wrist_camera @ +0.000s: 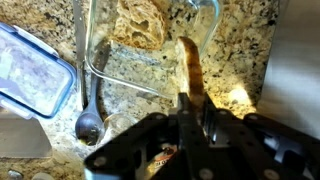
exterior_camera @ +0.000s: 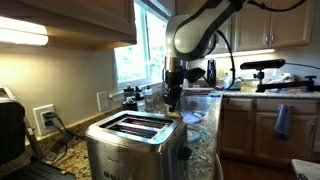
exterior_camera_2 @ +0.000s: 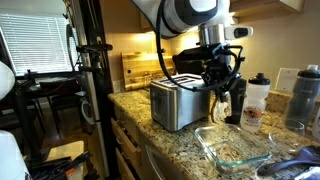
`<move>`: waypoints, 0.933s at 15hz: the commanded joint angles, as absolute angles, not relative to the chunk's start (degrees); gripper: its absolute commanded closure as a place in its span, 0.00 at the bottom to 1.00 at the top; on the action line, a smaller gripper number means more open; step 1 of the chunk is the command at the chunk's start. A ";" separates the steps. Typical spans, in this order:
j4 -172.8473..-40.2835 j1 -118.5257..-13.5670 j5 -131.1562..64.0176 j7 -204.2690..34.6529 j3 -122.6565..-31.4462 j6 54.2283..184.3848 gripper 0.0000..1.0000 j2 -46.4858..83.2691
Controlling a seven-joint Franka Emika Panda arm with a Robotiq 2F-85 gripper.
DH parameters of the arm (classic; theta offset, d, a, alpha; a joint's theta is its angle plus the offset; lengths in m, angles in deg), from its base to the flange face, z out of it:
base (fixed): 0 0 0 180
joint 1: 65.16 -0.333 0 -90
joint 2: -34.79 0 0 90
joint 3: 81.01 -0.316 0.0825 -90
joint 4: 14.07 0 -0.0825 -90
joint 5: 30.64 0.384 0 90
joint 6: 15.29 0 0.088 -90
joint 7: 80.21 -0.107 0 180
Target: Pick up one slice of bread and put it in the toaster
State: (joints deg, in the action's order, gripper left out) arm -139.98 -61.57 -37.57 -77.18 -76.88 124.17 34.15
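Observation:
The brushed steel toaster [exterior_camera: 130, 140] stands on the granite counter with two dark top slots; it also shows in an exterior view [exterior_camera_2: 180, 103]. My gripper [wrist_camera: 192, 105] is shut on a slice of bread [wrist_camera: 189, 62], held edge-on and hanging down from the fingers. In both exterior views the gripper [exterior_camera: 172, 95] [exterior_camera_2: 222, 100] hangs just beyond the toaster's end, about level with its top, above the counter. A second tan slice [wrist_camera: 138, 30] lies in a glass dish [wrist_camera: 95, 60] below.
A metal spoon [wrist_camera: 88, 120] and a clear lid with a blue rim [wrist_camera: 30, 70] lie beside the dish. Bottles [exterior_camera_2: 258, 95] and a jug [exterior_camera_2: 305, 90] stand behind the dish [exterior_camera_2: 225, 145]. A black appliance [exterior_camera: 10, 130] is beside the toaster. Upper cabinets hang above the counter.

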 commanded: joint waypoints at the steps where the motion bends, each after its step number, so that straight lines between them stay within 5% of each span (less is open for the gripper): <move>1: -144.21 -61.87 -39.71 -79.11 -77.50 122.22 0.92 41.04; 14: -146.36 -62.16 -38.42 -77.03 -79.35 115.84 0.92 51.57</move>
